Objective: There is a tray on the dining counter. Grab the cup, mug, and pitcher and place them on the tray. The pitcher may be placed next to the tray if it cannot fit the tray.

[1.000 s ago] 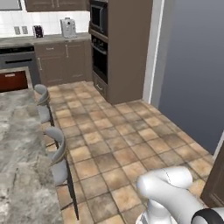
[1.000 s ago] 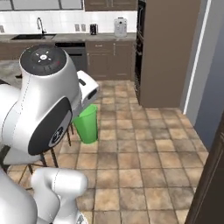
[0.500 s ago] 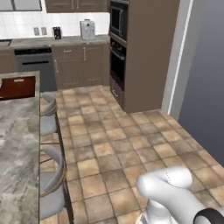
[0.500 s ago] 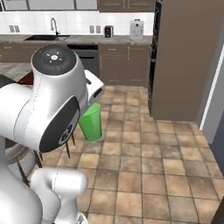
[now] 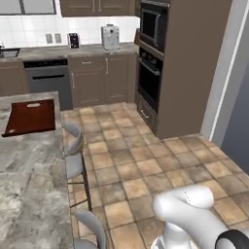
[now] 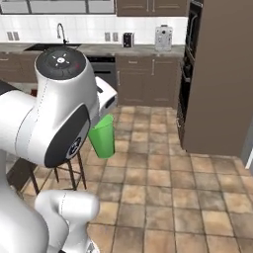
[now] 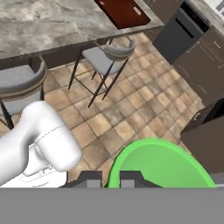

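The gripper (image 7: 109, 177), jaws pinched on the rim of the bright green cup (image 6: 102, 136), carries it in the air over the tiled floor (image 6: 163, 183), beside the desk (image 5: 29, 194). In the hand view the cup's open mouth sits at five o'clock, with the two dark fingertips (image 7: 89, 178) straddling its near rim.

Since the earlier frames the whole picture has slid sideways, so the base has turned. The wall ovens (image 5: 151, 53) and the tall brown cabinet (image 5: 194, 68) now stand further right in the left base view, and the dark red-brown tray (image 5: 30, 116) has come further into it, at nine o'clock. The cup hangs from the hand just as it did before.

The left base view gives the tray lying flat on the grey marbled desk near its far end, with a grey stool (image 5: 73, 155) tucked beside it. The right base view offers the cup's tapered side against the arm's large white joint, and a sink tap (image 6: 61, 32) on the far wall counter. The hand view alone looks into the cup and sets the tray (image 7: 123, 11) at twelve o'clock, above two stools (image 7: 105, 59).
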